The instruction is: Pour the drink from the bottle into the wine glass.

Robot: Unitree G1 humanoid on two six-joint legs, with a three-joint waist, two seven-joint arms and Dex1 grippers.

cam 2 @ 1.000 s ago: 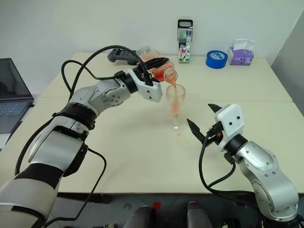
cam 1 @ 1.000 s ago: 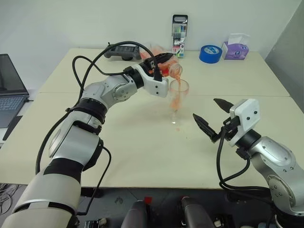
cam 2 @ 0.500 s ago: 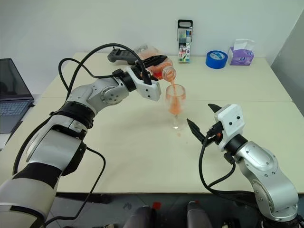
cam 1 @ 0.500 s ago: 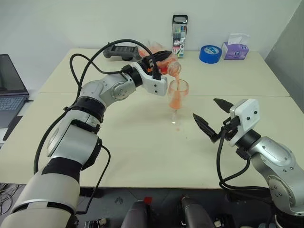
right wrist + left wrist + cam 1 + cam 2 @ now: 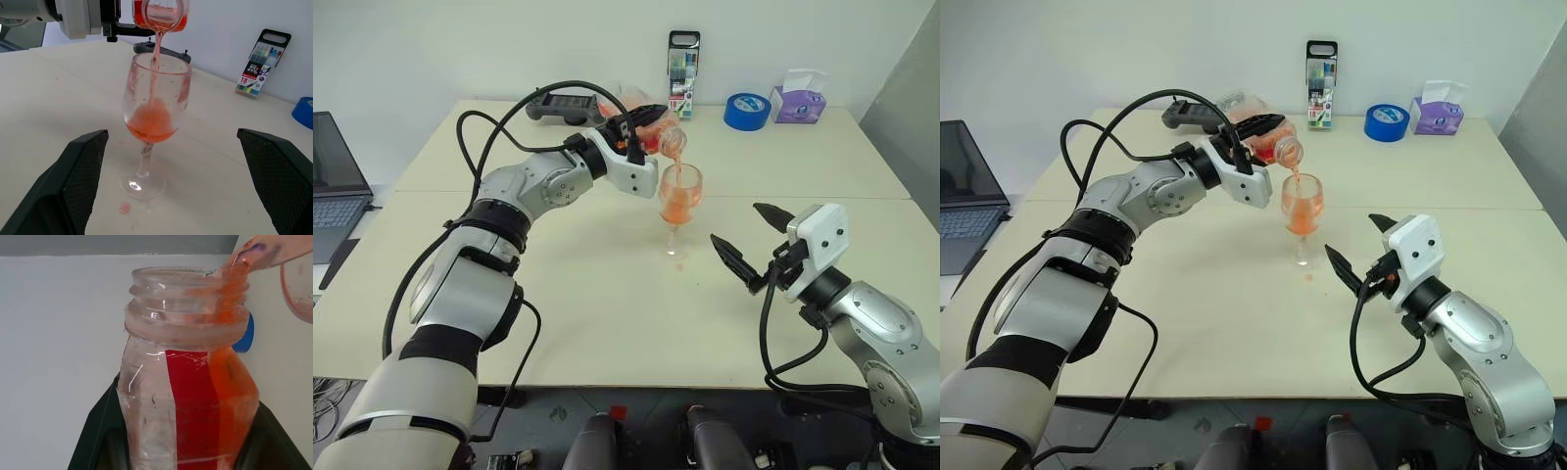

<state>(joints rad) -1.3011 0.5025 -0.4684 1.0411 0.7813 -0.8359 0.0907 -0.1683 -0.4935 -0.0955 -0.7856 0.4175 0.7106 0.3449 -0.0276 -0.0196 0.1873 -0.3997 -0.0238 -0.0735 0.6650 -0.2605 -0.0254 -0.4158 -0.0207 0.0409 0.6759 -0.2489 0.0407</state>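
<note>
Where label's legible, marker pack (image 5: pixel 262 62) reads "18".

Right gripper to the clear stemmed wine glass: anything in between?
Bare tabletop, apart from a small orange-red splash beside the clear stemmed wine glass's foot. The right wrist view shows it best. The open right gripper does not touch the glass.

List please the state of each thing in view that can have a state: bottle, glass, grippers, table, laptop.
Bottle: uncapped, tipped over the glass, pouring a thin orange stream.
Glass: upright on its foot, partly filled, splashes inside the bowl.
Left gripper: shut on the bottle.
Right gripper: open, holding nothing, apart from the glass.
Table: small orange spill by the glass's foot.
Laptop: lid open.
</note>
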